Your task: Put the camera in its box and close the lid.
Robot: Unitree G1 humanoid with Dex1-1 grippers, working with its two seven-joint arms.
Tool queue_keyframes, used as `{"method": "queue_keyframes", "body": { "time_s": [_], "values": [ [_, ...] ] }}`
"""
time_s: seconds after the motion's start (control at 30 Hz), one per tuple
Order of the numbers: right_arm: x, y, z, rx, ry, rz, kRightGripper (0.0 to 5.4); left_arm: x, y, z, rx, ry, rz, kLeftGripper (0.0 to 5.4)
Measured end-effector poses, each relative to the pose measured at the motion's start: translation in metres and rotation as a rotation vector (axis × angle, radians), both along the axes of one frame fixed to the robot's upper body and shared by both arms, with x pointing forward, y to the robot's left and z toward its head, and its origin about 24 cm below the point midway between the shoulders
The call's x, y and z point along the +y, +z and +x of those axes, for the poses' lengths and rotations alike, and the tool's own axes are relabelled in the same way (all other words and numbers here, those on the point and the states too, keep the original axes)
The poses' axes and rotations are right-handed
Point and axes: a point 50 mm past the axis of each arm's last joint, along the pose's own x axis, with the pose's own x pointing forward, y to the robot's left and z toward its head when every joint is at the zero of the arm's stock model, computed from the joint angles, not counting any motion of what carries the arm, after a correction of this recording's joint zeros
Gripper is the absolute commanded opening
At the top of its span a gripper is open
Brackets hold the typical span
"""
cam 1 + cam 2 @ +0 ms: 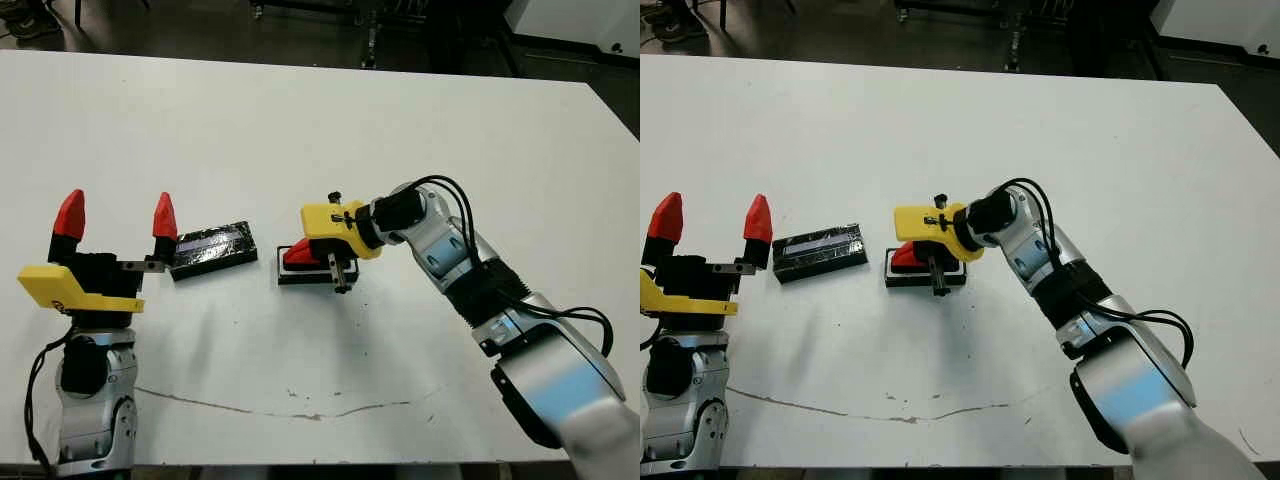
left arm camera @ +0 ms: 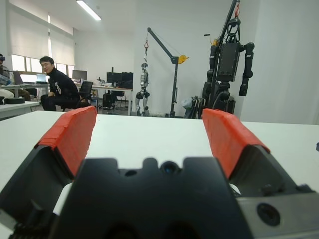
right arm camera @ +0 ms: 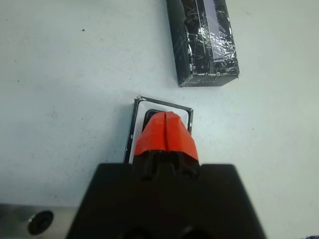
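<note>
The right gripper (image 3: 166, 130), fingers pressed together, reaches down into the box (image 3: 133, 130) (the camera (image 3: 149, 115) barely shows beneath them) mid-tabletop. The lid (image 1: 211, 249) lies just left, beside the spread-open left gripper (image 1: 116, 217).

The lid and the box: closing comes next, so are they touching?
Apart. The right wrist view shows bare white table between the lid and the box; both eye views show the same gap.

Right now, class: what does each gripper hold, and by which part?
Left gripper: open, holding nothing. Right gripper: shut, fingertips together over the box, nothing seen between them.
</note>
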Motion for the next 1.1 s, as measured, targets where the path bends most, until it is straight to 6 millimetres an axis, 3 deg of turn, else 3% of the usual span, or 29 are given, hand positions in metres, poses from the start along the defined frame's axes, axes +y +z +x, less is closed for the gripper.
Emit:
{"method": "queue_keyframes", "body": {
  "time_s": [0.33,0.5,0.83,1.1],
  "values": [
    [-0.021,-0.006,0.006,0.030,-0.054,0.053,0.01,0.000,0.000,0.000,-0.003,-0.001,0.001,5.40],
    [-0.052,-0.004,0.012,0.119,-0.189,0.107,0.01,0.001,0.001,0.000,-0.006,-0.006,0.008,5.40],
    [-0.082,0.054,0.015,0.151,-0.351,0.415,0.01,0.000,0.004,0.000,-0.010,-0.009,0.009,5.40],
    [-0.109,0.069,0.011,0.079,-0.524,0.638,0.01,0.004,0.009,0.000,-0.001,-0.001,0.029,5.40]
  ]
}}
